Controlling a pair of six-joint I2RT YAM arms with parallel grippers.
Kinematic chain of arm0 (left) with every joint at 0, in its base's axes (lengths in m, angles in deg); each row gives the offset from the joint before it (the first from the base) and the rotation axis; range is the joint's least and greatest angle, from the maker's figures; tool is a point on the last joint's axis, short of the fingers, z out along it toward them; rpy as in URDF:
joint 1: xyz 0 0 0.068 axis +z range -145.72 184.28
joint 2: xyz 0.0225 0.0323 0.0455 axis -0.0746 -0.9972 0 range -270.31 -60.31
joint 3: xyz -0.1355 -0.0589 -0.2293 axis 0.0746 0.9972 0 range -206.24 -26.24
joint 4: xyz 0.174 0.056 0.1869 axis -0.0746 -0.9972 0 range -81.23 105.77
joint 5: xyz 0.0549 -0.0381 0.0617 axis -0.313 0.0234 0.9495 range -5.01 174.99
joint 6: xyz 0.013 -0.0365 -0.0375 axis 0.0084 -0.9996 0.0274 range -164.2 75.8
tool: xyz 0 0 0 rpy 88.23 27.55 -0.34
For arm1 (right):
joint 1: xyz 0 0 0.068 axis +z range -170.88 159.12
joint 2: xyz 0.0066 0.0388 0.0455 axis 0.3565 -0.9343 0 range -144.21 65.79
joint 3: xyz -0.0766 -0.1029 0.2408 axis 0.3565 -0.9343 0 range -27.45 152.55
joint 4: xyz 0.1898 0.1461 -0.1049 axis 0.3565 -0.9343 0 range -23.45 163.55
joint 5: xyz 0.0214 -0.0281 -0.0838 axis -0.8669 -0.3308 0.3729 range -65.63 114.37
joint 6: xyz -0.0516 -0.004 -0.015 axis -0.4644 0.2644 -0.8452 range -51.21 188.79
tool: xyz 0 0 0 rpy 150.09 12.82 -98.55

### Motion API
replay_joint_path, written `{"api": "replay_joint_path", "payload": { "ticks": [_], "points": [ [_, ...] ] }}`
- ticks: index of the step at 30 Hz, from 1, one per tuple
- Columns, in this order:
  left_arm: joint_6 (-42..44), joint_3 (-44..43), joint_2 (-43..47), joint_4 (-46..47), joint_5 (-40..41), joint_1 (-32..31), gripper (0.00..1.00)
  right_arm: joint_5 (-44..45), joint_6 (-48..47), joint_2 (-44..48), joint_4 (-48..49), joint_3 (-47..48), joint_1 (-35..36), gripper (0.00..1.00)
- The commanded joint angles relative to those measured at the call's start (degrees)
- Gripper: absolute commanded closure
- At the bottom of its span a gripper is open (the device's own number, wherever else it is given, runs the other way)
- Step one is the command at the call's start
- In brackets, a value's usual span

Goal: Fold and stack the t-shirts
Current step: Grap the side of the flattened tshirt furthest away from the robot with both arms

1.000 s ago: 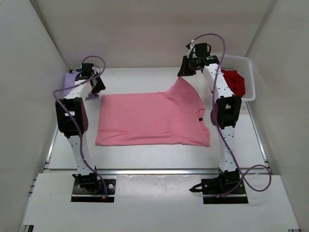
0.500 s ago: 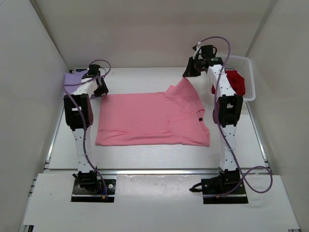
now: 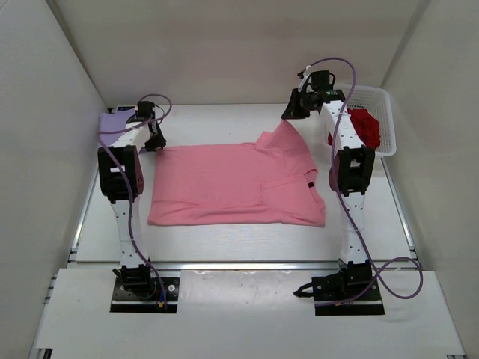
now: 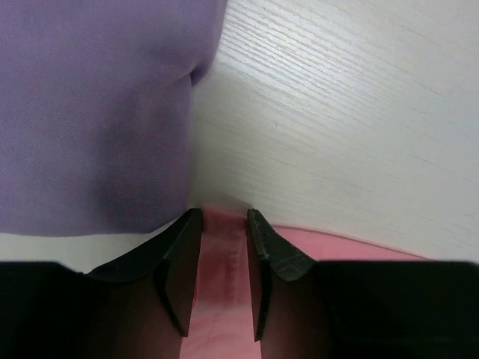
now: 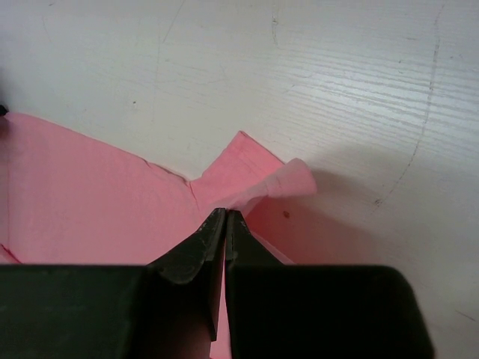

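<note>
The pink shirt [image 3: 236, 183] lies spread on the table [image 4: 337, 112] between the 2 arms, mostly flat. Its near edge runs straight and its far right corner is raised off the surface.

The right gripper [image 5: 225, 215] has that raised corner. Its 2 fingers are pressed together with a fold of pink cloth nipped at their tips. In the right wrist view, a small flap of the corner curls up just beyond the tips and to their right. The rest of the shirt slopes away below and to the left. From above, the cloth rises in a peak from the flat part up to the jaws.

The left gripper [image 4: 223, 221] is low at the shirt's far left corner. Its jaws stand apart, 1 on each side of a narrow strip of pink edge that fills the gap between them. Whether the fingers press on the cloth cannot be told. The corner ends just past the fingertips, with bare table beyond.

The lavender shirt [image 4: 90, 112] lies just beside that corner, to the left of the jaws, near the pink edge but outside the fingers. From above it is at the far left of the table, partly hidden by the left arm.

The red shirt [image 3: 365, 127] sits bunched in the white basket [image 3: 383, 101] at the far right, behind the right arm and well apart from both grippers.
</note>
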Motion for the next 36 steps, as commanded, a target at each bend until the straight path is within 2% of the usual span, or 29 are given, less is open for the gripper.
{"api": "replay_joint_path", "payload": {
  "ticks": [1, 4, 5, 8, 9, 12, 14, 16, 18, 20, 22, 30, 36],
  "points": [
    [0.84, 0.97, 3.05, -0.91, 1.09, -0.83, 0.60, -1.50, 0.29, -0.79, 2.19, 2.37, -0.22, 0.99],
    [0.40, -1.13, 1.56, -1.43, 0.73, -1.10, 0.73, -1.51, 0.29, -0.71, 2.11, 2.20, -0.48, 1.00],
    [0.22, -0.79, 1.38, -1.70, 0.82, -1.10, 0.82, -1.16, 0.12, -0.79, 2.28, 2.29, -0.48, 1.00],
    [0.31, -1.58, 2.86, -1.52, 0.30, -1.27, 0.98, -0.10, -0.41, -0.36, 0.97, 2.20, -0.40, 1.00],
    [-0.13, -1.67, 2.96, -1.18, -0.14, -1.19, 1.00, 0.08, -0.50, 0.17, 0.62, 1.85, -0.57, 0.99],
    [-0.91, 0.87, 6.38, 0.31, -2.43, -1.53, 1.00, 0.78, -1.02, 3.85, -2.11, -0.51, -1.36, 1.00],
    [-1.62, 5.78, 11.11, 3.99, -3.83, -1.62, 1.00, 0.70, -2.08, 7.27, -4.82, -3.68, -1.19, 1.00],
    [-2.32, 8.51, 13.76, 5.94, -4.62, -1.54, 1.00, 2.00, -2.34, 11.04, -4.93, -10.51, -0.14, 1.00],
    [-2.59, 10.11, 15.87, 6.47, -6.55, -1.54, 1.00, 4.20, -2.26, 15.96, -2.21, -19.19, 1.27, 1.00],
    [-2.85, 12.73, 17.98, 7.00, -7.26, -1.10, 1.00, 5.26, -0.51, 21.86, 4.97, -29.06, 1.89, 1.00],
    [-2.86, 14.14, 19.21, 7.44, -7.88, -0.92, 1.00, 6.14, 1.07, 30.37, 10.79, -42.74, 1.80, 0.99],
    [-4.61, 22.23, 25.01, 9.98, -10.34, -0.13, 1.00, 13.08, 1.26, 45.69, 16.08, -63.78, 3.73, 1.00],
    [-5.76, 33.30, 31.33, 12.71, -10.43, 2.24, 1.00, 15.98, 2.75, 60.87, 20.38, -79.70, 5.49, 1.00]
  ]
}}
